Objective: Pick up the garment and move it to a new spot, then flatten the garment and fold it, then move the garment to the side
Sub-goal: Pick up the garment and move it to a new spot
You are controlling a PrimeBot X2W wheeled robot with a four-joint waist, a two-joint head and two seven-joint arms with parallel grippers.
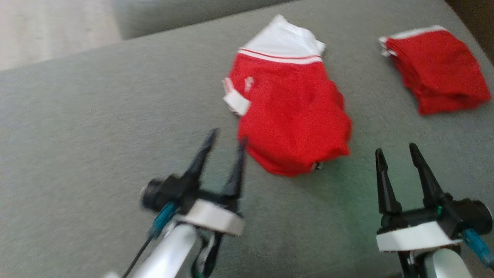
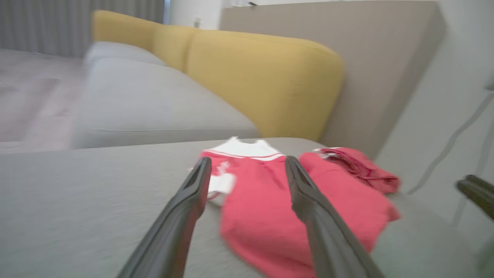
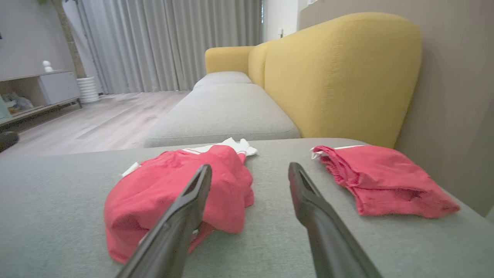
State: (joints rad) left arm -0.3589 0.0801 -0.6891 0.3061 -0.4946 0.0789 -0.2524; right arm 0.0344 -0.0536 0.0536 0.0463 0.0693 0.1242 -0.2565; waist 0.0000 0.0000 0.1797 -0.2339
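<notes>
A red garment with white trim (image 1: 289, 112) lies rumpled in the middle of the grey sofa seat (image 1: 96, 135); it also appears as the red garment (image 2: 262, 204) in the left wrist view and the red garment (image 3: 170, 193) in the right wrist view. My left gripper (image 1: 227, 137) is open, its fingertips just left of the garment's near edge, nothing between them. My right gripper (image 1: 397, 150) is open too, standing apart from the cloth to its right. In the left wrist view my left gripper (image 2: 247, 164) points at the garment.
A second red garment, folded (image 1: 436, 69), lies at the far right of the seat, seen again as the folded garment (image 3: 382, 181). A yellow backrest (image 3: 339, 73) rises behind. The wooden floor (image 3: 96, 119) lies beyond the seat's left edge.
</notes>
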